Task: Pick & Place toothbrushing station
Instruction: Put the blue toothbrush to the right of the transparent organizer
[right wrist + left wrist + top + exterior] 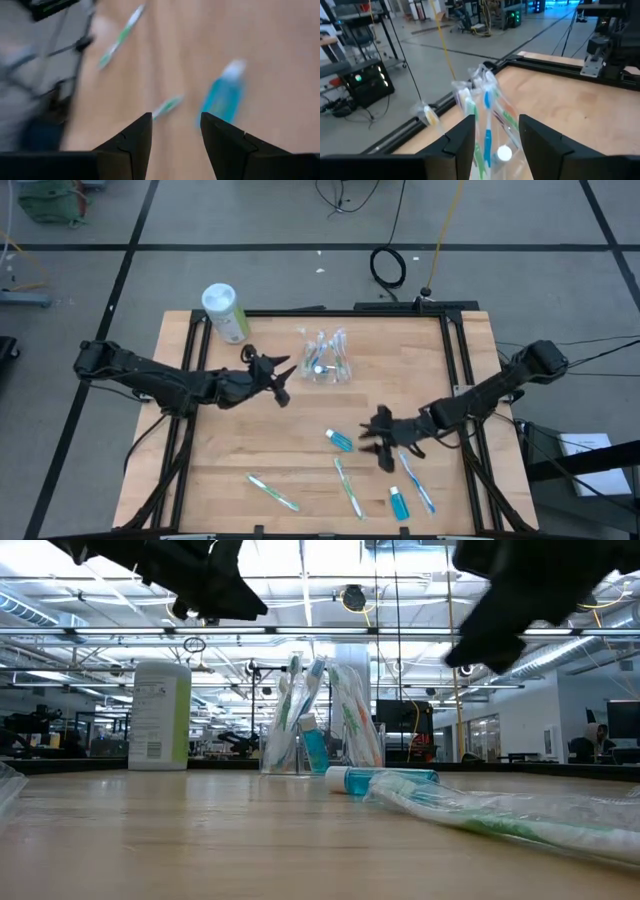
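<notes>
Two grippers over a wooden table (pixel 250 440), both with fingers apart and holding nothing.

Left gripper (pixel 283 370) raised above the wood, just beside the station (pixel 327 360) on its left, not touching it. Jaws spread in the left wrist view, fingers (pixel 462 137) framing the station (pixel 487 125) straight ahead. Same gripper (pixel 215 595) high in the low view, off the tabletop.

Station upright near the table's far middle. Clear holder, hard to make out against the wood, filled with wrapped toothbrushes and a small blue tube (pixel 314 748) standing inside.

Right gripper (pixel 378 442) lower on the table, right of centre, also lifted clear of the wood. Fingers (pixel 135 140) parted in the right wrist view, nothing between them. Near it, a blue tube (pixel 339 440) lying flat just to its left, seen past the fingers as a blurred blue tube (pixel 223 95).

Scattered along the near edge: one brush (pixel 272 492) at the left, another brush (pixel 348 487) in the middle, a third brush (pixel 416 483) at the right, and a second tube (pixel 399 503) between the last two. All flat, well apart from the station.

Pale-green cylinder (pixel 226 312) with white lid upright at the far left corner, well apart from both grippers.
</notes>
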